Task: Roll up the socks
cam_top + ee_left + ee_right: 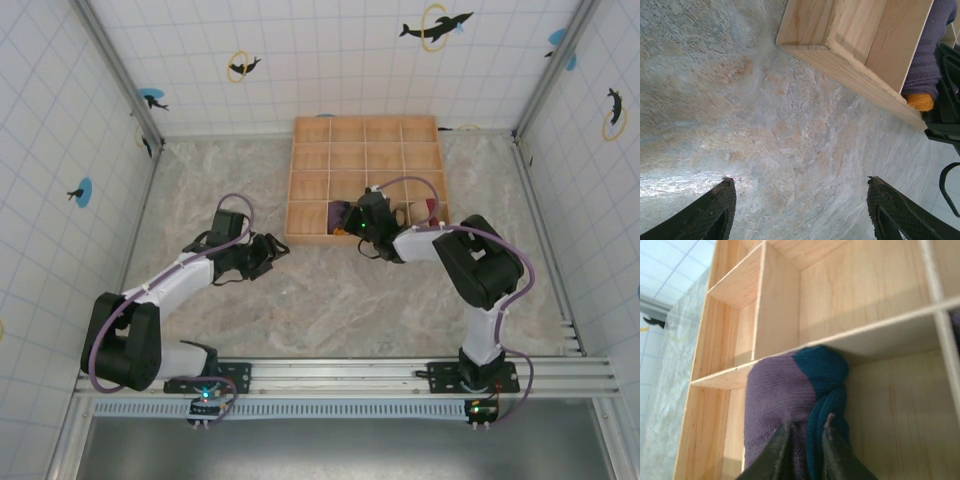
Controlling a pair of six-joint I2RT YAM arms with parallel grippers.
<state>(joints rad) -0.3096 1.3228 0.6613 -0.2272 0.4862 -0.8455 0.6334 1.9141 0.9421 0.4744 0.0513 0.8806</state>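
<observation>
left gripper hangs over bare marbled stone-look tabletop, just off the near-left corner of the pale wooden grid tray. its fingers are spread wide with nothing between them.

right gripper is down inside a near-row compartment of the tray. its fingers are almost together with a fold of knit between them, which i read as a light pinch on the rolled purple knit sock with teal toe. the sock sits in that compartment against the far divider. the left wrist view shows its orange cuff at the tray's front wall.

to the right, a tan knit bundle sits in the next compartment. it's too small for me to tell if it's rolled.

risks from here:
- knit can catch on the textured finger pads. lifting before the fingers part properly would drag the roll up and out of the compartment.
- the teal wrap looks loosely tucked, so a sideways tug on exit could let the roll spring open.
- the dividers are close on both sides. opening wide or retracting at an angle could clip the wood and shift the tray.
- the left arm is parked near the tray corner. if both arms go for the near row, they could collide.
</observation>
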